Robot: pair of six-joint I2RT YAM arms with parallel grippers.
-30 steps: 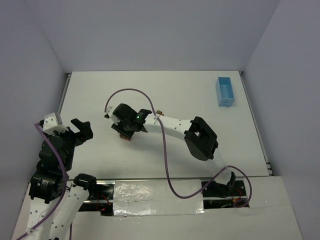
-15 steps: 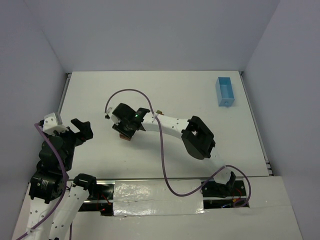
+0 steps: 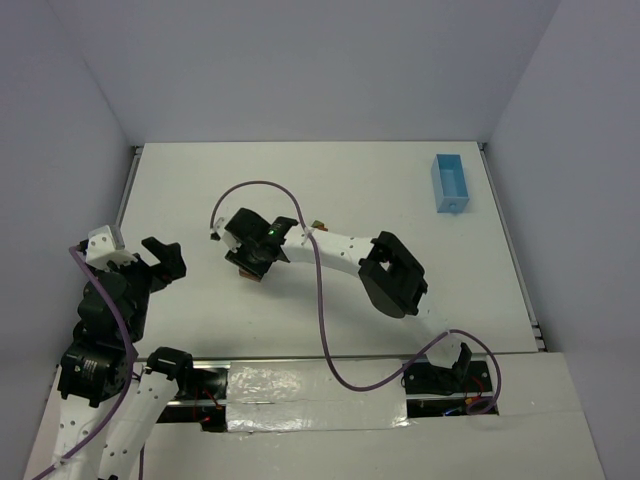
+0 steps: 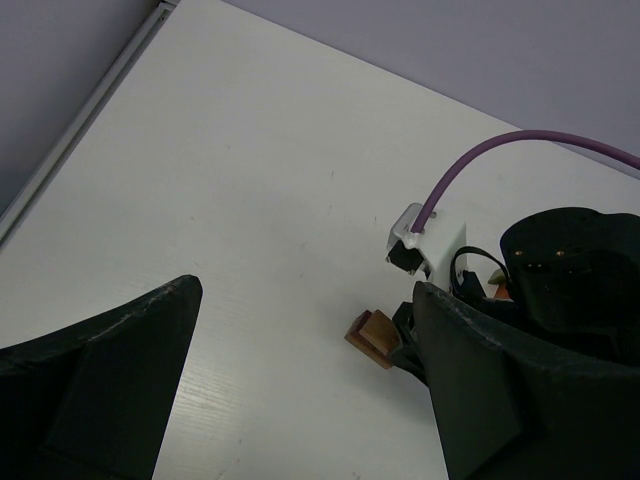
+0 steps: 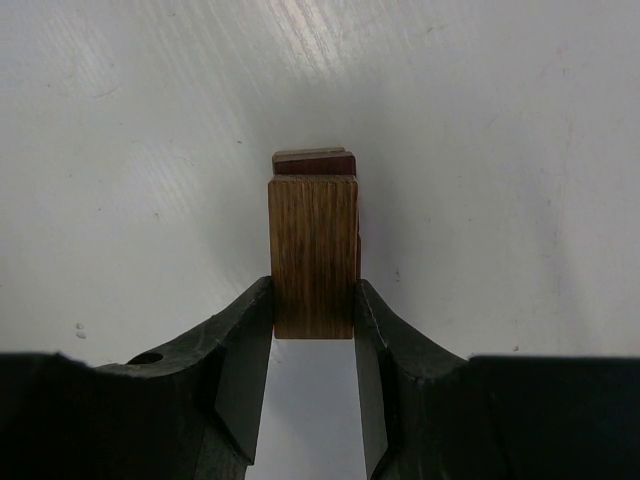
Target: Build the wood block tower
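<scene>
My right gripper is shut on a brown wood block, fingers pressed on both of its sides. The block sits right over a reddish block on the table, and only the far edge of the reddish block shows. The left wrist view shows this small stack low on the table, tan piece on top of a darker one. I cannot tell whether the two touch. My left gripper is open and empty, well to the left of the stack.
A light-blue tray lies at the far right. A few tiny wood pieces lie beside the right arm's forearm, also glimpsed in the left wrist view. A purple cable loops over the right arm.
The right arm's elbow has shifted a little left and the gripper has stayed almost in place with the block. The left arm has not moved.
</scene>
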